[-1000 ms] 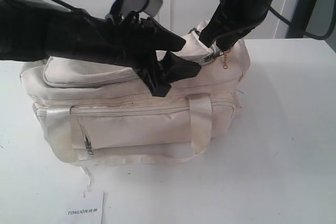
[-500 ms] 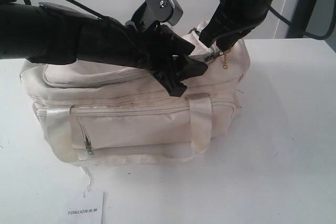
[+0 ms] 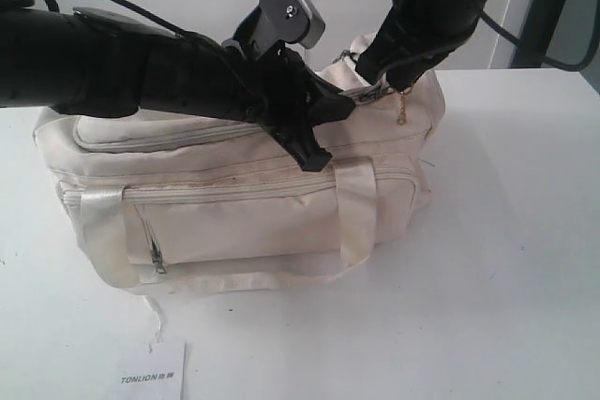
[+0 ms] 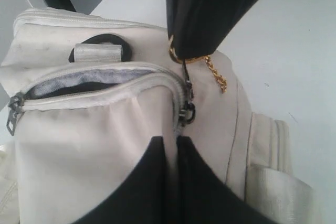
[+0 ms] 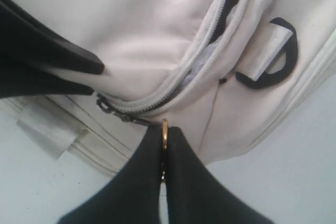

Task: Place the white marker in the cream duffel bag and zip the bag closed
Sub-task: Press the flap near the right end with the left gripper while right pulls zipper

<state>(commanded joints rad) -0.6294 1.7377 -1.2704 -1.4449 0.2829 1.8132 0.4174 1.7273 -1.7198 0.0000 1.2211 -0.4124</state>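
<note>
While right gripper [image 5: 164, 134] pinches the gold ring zip-pull [image 5: 165, 126] of the soft cream fabric duffel bag [image 3: 234, 222], left gripper [image 4: 177, 142] – fingers pressed together – sits on its top – zip pt open

TONLION card [image 3: 150, 374] on white table [image 3: 511, 259]

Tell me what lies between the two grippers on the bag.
The left wrist view shows it: between the left gripper and the right gripper holding the gold ring lie the dark zipper slider and a corner of the cream duffel bag.
</note>
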